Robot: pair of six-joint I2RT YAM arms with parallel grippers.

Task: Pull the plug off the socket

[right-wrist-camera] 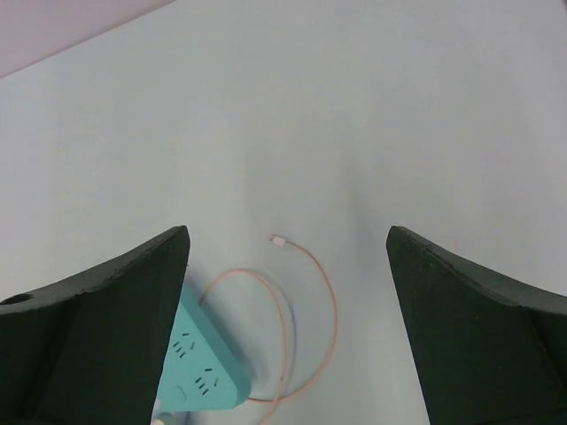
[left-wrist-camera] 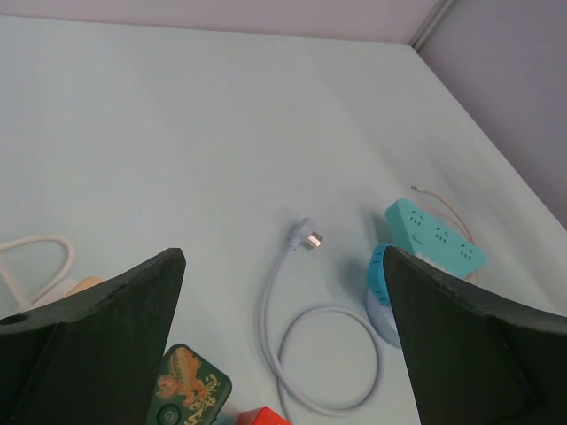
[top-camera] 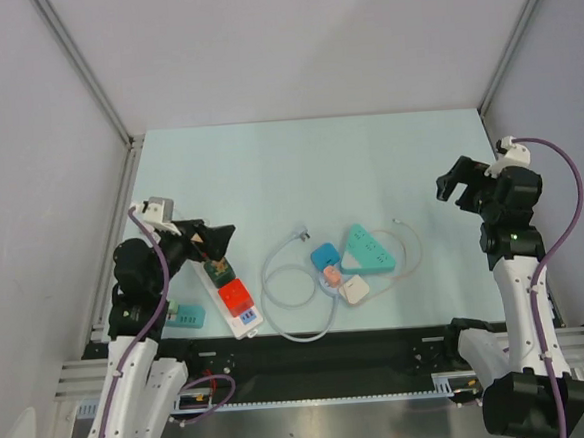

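Your bench [top-camera: 299,168] holds everything near its front edge. Your left gripper [left-wrist-camera: 283,254] hangs spread wide and empty over the far end of the strip [top-camera: 247,324] at the front-left corner, where a red plug [top-camera: 235,296] and a green plug [top-camera: 216,270] sit. Your right gripper [right-wrist-camera: 286,232], likewise spread and empty, is by the right edge. A teal socket [top-camera: 366,249] lies front-centre with a blue plug [top-camera: 325,256] just beside it. A cable [left-wrist-camera: 270,301] loops between strip and socket.

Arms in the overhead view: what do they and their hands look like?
The left arm and right arm both have white lower segments and black joints higher up. A purple cable loops along each arm to a small white block at the wrist. The left hand and right hand are black, each with two broad, wedge-shaped, matte fingers.
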